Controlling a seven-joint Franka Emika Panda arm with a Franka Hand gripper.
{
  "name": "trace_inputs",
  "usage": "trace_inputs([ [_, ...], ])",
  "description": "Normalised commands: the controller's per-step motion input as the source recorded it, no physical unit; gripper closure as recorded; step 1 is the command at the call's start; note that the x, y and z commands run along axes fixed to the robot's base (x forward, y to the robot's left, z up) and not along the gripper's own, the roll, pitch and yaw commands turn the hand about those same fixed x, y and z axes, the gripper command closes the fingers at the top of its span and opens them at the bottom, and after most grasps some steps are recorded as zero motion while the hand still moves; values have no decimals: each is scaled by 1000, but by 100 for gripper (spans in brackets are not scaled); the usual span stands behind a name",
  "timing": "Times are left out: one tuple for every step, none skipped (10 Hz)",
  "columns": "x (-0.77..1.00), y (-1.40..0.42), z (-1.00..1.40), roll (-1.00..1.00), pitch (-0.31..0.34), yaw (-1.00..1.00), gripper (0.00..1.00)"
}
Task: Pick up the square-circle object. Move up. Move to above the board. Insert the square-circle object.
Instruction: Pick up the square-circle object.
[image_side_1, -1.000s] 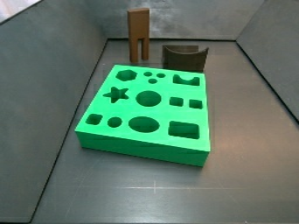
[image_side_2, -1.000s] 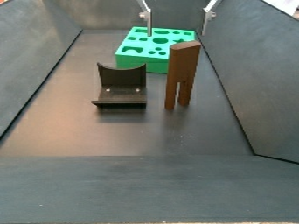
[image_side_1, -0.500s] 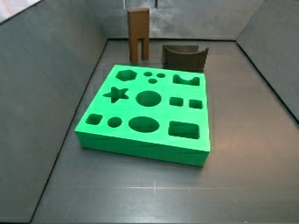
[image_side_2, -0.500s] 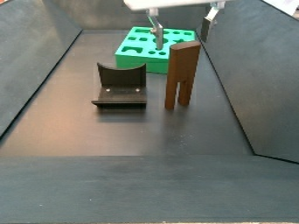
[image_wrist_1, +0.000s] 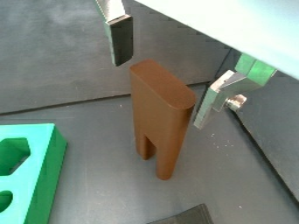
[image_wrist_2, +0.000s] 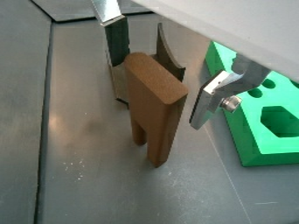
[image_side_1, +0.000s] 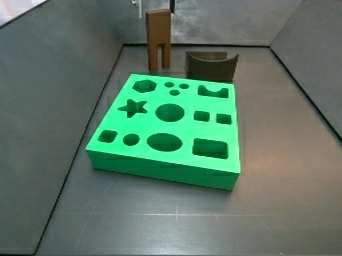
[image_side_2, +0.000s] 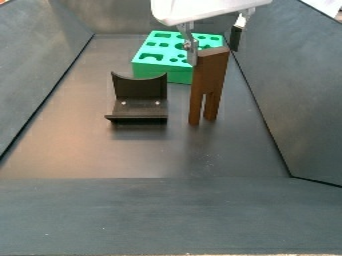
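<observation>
The tall block (image_side_2: 206, 88) stands upright on two thin prongs on the floor, right of centre in a side view, just in front of the green board (image_side_2: 171, 52), so a finger clipping its top edge on the way down could topple it; an off-centre squeeze might twist it. The gripper (image_wrist_1: 163, 61) hangs over the block's top with its silver fingers (image_wrist_1: 119, 39) spread wide on either side, gaps visible in both wrist views, holding nothing and apparently touching nothing.
</observation>
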Motion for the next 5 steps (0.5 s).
trace_inputs([
  [14, -9, -291, -1, 0, -86, 0],
  [49, 0, -354, -39, 0, -257, 0],
  [0, 0, -334, -67, 0, -409, 0],
  [0, 0, -329, -117, 0, -466, 0],
  [0, 0, -257, -100, 0, -446, 0],
])
